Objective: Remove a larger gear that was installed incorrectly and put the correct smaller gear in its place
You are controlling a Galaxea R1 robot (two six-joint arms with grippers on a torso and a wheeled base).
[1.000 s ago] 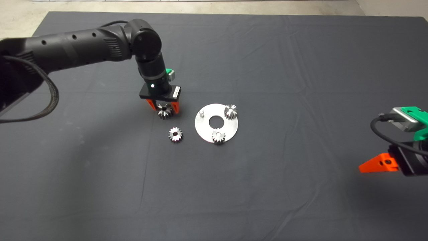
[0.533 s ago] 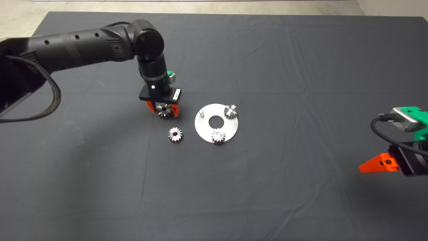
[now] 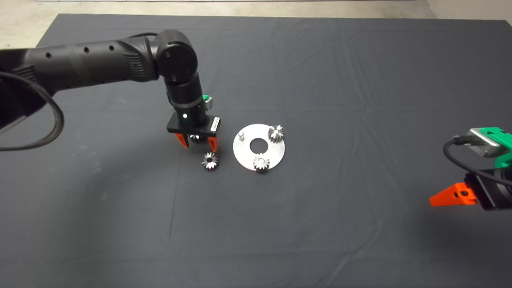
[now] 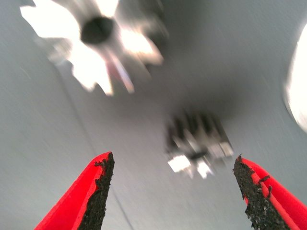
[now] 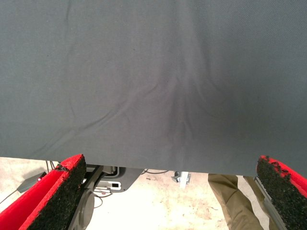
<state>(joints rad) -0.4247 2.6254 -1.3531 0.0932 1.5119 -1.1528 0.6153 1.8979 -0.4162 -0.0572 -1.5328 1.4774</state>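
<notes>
Surface: dark mat [image 3: 320,80] under a round silver plate [image 3: 276,154] at frame centre
Left gripper [image 3: 197,145]: fingers spread wide, grasping nothing; the larger gear [image 3: 195,138] lies released behind them, touching neither pad [image 4: 98,196]
Smaller gear [image 3: 210,161]: flat on the mat, just below the left gripper, beside the plate
Right gripper [image 3: 452,197]: parked at lower right, fingers apart, empty
</notes>
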